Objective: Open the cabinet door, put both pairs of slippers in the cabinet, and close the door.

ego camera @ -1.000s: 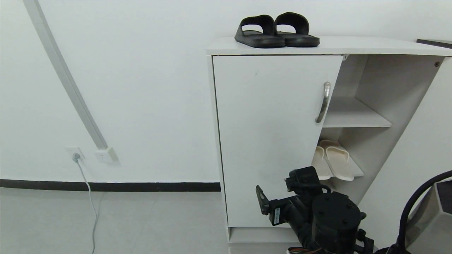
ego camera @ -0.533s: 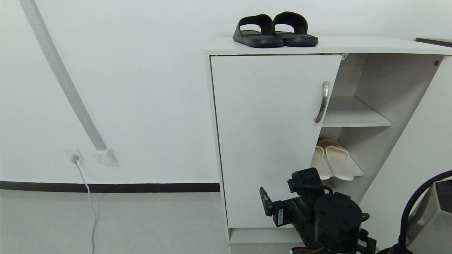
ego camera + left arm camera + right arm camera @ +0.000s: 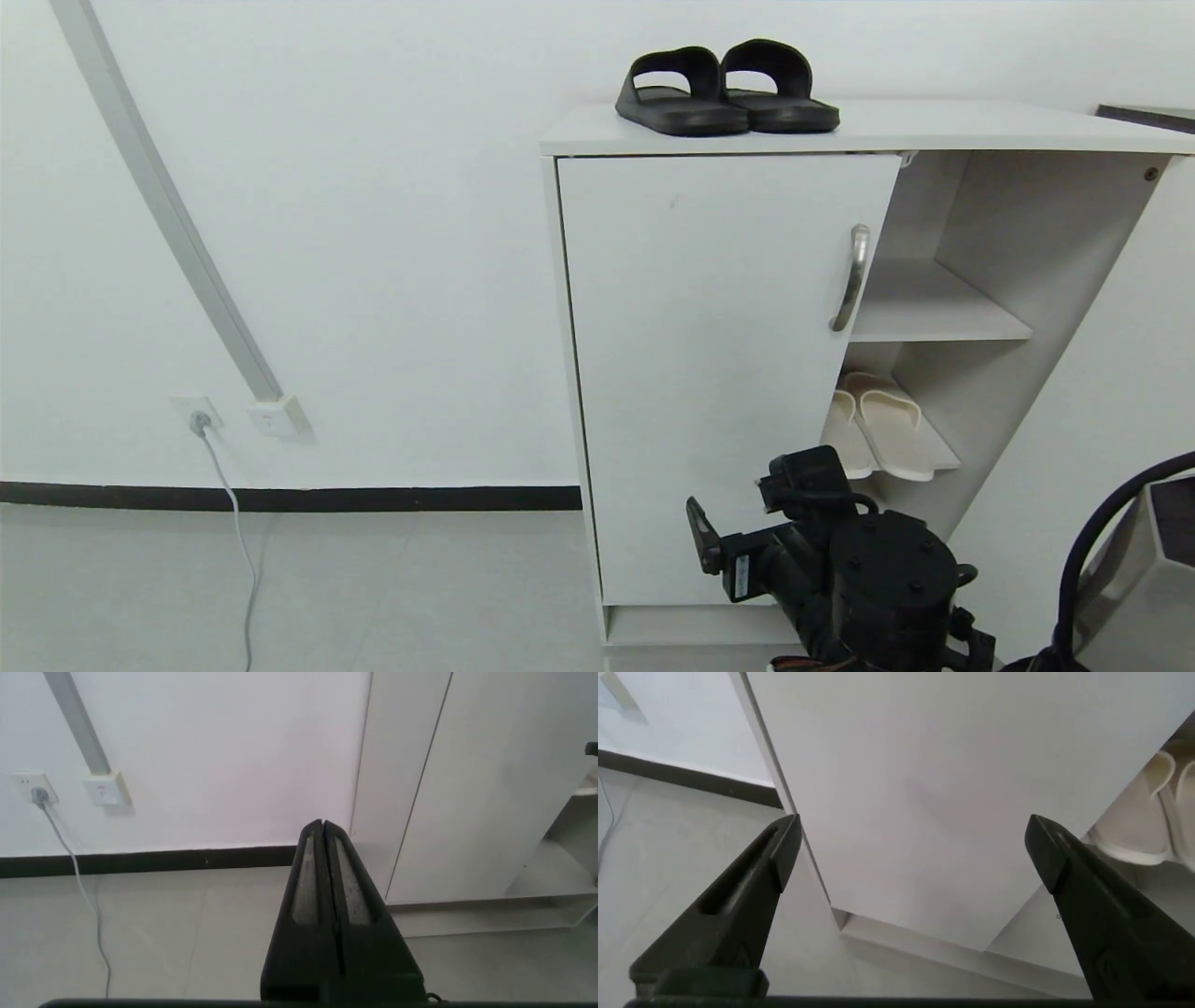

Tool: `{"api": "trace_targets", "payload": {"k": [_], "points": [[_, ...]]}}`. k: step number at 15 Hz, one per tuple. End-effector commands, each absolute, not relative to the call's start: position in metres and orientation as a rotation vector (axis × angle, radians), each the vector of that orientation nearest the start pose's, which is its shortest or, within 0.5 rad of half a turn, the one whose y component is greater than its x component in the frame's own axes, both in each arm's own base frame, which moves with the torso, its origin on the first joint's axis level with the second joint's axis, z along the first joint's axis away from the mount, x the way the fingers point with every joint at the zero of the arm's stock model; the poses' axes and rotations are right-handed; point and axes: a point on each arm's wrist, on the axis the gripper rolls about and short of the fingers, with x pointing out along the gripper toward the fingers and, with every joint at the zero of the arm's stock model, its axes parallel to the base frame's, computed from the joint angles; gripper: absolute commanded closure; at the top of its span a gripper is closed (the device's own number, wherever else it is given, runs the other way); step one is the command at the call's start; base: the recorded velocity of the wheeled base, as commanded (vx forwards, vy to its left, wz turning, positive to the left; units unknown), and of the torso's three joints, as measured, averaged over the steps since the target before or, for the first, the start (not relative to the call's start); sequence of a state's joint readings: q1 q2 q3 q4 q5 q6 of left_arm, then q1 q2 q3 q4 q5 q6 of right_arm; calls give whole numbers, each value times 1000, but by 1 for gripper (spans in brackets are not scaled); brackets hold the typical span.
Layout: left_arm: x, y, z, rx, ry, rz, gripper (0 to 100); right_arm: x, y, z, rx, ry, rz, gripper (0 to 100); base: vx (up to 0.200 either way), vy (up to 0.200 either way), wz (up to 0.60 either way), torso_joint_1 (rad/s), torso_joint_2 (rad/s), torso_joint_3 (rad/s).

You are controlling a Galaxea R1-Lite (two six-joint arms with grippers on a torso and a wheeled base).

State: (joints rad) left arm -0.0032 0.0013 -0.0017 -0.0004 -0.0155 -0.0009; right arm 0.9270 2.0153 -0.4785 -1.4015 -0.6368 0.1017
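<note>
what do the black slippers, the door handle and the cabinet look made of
Black slippers: likely moulded rubber or foam, matte, one-piece with thick straps.
Door handle: seemingly brushed metal, silvery with soft sheen.
Cabinet: probably laminated board, smooth flat white panels.

Black slippers sit atop the white cabinet; cream slippers lie on its lower shelf.

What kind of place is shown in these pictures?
Probably an indoor entryway, or a plain room set up like one: a white shoe cabinet stands against a white wall, black slippers lie on its top, cream slippers on a shelf inside, and a wall socket above the grey floor.
</note>
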Motion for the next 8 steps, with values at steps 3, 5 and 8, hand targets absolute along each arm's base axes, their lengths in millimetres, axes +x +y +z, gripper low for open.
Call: {"api": "trace_targets", "payload": {"k": [3,5,8], "points": [[-23,0,76,-2,0,-18,100,195,238,84,1,115,284,0,0,0,0,20,-250,-349],[-23,0,76,-2,0,-18,100,195,238,84,1,115,285,0,0,0,0,39,-564,-371],[-23,0,76,-2,0,-20,100,195,238,82,-2,117,285,0,0,0,0,84,-476,-356]]}}
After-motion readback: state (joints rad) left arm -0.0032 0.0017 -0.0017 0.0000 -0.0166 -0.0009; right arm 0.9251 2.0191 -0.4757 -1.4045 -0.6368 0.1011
